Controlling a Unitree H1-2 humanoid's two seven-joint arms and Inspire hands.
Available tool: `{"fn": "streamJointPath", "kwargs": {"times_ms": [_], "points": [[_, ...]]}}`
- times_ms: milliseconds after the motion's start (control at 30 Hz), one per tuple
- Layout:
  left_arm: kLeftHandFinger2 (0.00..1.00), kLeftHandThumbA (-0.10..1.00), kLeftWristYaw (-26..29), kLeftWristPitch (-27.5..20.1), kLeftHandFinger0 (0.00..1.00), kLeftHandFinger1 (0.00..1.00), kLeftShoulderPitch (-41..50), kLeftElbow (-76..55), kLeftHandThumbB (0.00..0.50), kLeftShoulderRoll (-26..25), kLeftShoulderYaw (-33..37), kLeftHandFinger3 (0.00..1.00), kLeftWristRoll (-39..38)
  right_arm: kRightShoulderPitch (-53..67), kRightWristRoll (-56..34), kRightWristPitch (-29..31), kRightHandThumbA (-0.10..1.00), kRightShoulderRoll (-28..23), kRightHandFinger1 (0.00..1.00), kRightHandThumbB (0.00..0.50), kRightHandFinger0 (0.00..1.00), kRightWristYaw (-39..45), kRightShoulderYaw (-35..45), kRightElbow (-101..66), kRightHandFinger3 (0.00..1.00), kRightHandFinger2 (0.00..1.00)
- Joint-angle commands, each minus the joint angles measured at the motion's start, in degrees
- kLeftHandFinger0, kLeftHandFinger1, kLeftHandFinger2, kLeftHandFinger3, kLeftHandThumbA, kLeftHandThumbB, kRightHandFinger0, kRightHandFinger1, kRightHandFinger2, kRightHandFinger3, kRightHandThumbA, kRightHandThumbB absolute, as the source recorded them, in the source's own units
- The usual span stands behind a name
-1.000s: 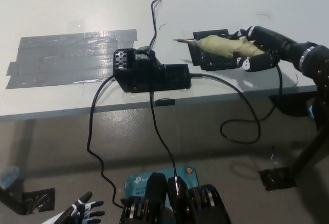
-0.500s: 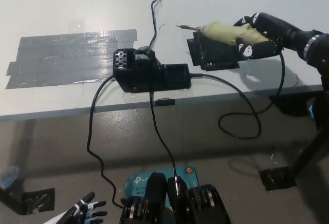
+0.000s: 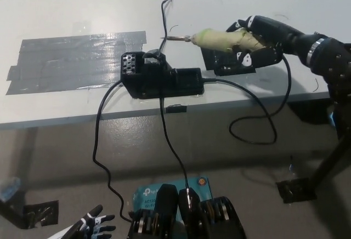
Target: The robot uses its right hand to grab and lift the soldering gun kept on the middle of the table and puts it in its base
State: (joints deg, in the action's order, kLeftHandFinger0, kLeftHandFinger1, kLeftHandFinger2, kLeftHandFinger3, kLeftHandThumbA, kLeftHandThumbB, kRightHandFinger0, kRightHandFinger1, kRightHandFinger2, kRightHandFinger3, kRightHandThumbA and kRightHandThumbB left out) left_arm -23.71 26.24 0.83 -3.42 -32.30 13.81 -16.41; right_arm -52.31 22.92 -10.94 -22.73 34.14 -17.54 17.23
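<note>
Far lower left, off the table: white left hand (image 3: 90,223), resting low, fingers spread, nothing held. On the white table (image 3: 66,9), left part: wide patch of grey duct tape (image 3: 77,61), stuck flat. Right of the tape, near the front edge: black soldering station base (image 3: 159,77), perforated holder block at its left end, black cables (image 3: 101,140) dropping over the table edge toward the floor. Above and right of the base: soldering gun (image 3: 216,39), pale yellow-green handle, metal tip pointing left, roughly level, lifted clear of the table. Beneath it: flat black plate (image 3: 225,61) lying on the table. At the handle's rear: black right hand (image 3: 258,39), fingers wrapped around the soldering gun, arm reaching in from the right edge. From the handle: black cord looping down past the table edge.
</note>
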Motion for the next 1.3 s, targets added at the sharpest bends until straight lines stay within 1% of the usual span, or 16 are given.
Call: {"fn": "streamJointPath", "kwargs": {"times_ms": [0,133,167,200,367,433,567,633,700,833,1033,1067,1100,1167,1200,1267], "points": [[1.0,1.0,-0.6,0.7,1.0,1.0,-0.7,-1.1,0.402,-2.4,-0.4,1.0,-0.1,-2.5,-1.5,0.1,-0.1,-0.9,0.42,0.0,0.02,2.2,-0.3,-2.5,0.35,0.61],[1.0,1.0,-0.2,0.7,1.0,1.0,-0.5,-1.3,0.394,-2.4,-0.3,1.0,-0.2,-2.6,-0.5,-1.7,-0.1,-1.2,0.46,0.0,0.05,2.6,-0.7,-2.6,0.39,0.65],[1.0,1.0,-0.8,0.7,1.0,1.0,-0.7,-1.3,0.393,-2.4,-0.4,1.0,0.2,-2.7,0.0,-1.9,-0.1,-1.5,0.49,0.0,0.08,2.6,-0.9,-2.6,0.42,0.68],[1.0,1.0,-0.6,0.7,1.0,1.0,-0.8,-1.1,0.405,-2.3,-0.3,1.0,-0.1,-2.7,0.1,-1.7,-0.1,-1.6,0.5,0.0,0.09,2.6,-1.0,-2.5,0.44,0.69],[1.0,1.0,-0.7,0.7,1.0,1.0,-1.7,-1.0,0.415,-2.9,0.5,1.0,-0.6,-2.9,0.4,-1.3,-0.1,-2.2,0.47,0.0,0.06,2.9,-1.4,-2.0,0.42,0.67],[1.0,1.0,-0.4,0.7,1.0,1.0,-1.8,-1.1,0.41,-2.9,0.8,1.0,-0.8,-2.7,1.0,-1.1,-0.1,-2.6,0.5,0.0,0.08,3.1,-2.1,-2.1,0.45,0.7],[1.0,1.0,0.1,0.7,1.0,1.0,-1.7,-1.1,0.399,-2.5,0.7,1.0,-1.3,-2.9,1.9,-0.1,-0.1,-2.7,0.42,0.0,0.0,2.7,-3.3,-1.4,0.37,0.62],[1.0,1.0,0.1,0.7,1.0,1.0,-1.8,-1.1,0.406,-2.7,0.9,1.0,-1.1,-3.2,2.2,0.0,-0.1,-2.5,0.38,0.0,0.0,2.2,-3.6,-0.9,0.35,0.59],[1.0,1.0,-0.6,0.7,1.0,1.0,-2.1,-1.0,0.392,-2.9,1.1,1.0,-1.4,-3.7,2.8,-0.6,-0.1,-2.2,0.35,0.0,0.0,2.1,-4.0,-0.5,0.32,0.55],[1.0,1.0,-0.3,0.7,1.0,1.0,-2.2,-1.0,0.411,-2.9,1.5,1.0,-1.1,-4.1,2.8,0.0,-0.1,-1.6,0.35,0.007,0.0,1.6,-4.1,0.5,0.29,0.54],[1.0,1.0,-0.4,0.7,1.0,1.0,-2.2,-1.3,0.393,-2.8,1.9,1.0,-1.5,-4.8,3.9,0.1,-0.1,-0.6,0.26,0.018,0.0,0.9,-4.6,1.2,0.19,0.45],[1.0,1.0,-0.4,0.7,1.0,1.0,-2.3,-1.5,0.399,-3.1,2.2,1.0,-1.5,-5.2,4.3,1.6,-0.1,0.0,0.21,0.021,0.0,-0.6,-4.7,2.1,0.15,0.44],[1.0,1.0,-0.7,0.7,1.0,1.0,-2.5,-1.3,0.403,-2.9,2.3,1.0,-1.3,-5.3,4.4,1.7,-0.1,0.0,0.2,0.021,0.0,-0.6,-4.6,2.2,0.14,0.44],[1.0,1.0,-0.1,0.7,1.0,1.0,-2.5,-1.2,0.41,-2.9,2.4,1.0,-2.0,-5.9,3.9,3.9,-0.1,0.3,0.21,0.071,0.0,-1.9,-4.2,3.7,0.17,0.46],[1.0,1.0,-0.4,0.7,1.0,1.0,-2.4,-1.2,0.406,-2.9,2.3,1.0,-1.6,-6.0,3.8,4.0,-0.1,0.2,0.25,0.108,0.0,-2.0,-4.0,4.0,0.2,0.48],[1.0,1.0,0.1,0.7,1.0,1.0,-1.9,-1.3,0.404,-2.7,2.2,1.0,-1.5,-5.9,4.1,1.9,-0.1,-0.1,0.3,0.124,0.0,-1.8,-3.4,3.0,0.26,0.53]]}}
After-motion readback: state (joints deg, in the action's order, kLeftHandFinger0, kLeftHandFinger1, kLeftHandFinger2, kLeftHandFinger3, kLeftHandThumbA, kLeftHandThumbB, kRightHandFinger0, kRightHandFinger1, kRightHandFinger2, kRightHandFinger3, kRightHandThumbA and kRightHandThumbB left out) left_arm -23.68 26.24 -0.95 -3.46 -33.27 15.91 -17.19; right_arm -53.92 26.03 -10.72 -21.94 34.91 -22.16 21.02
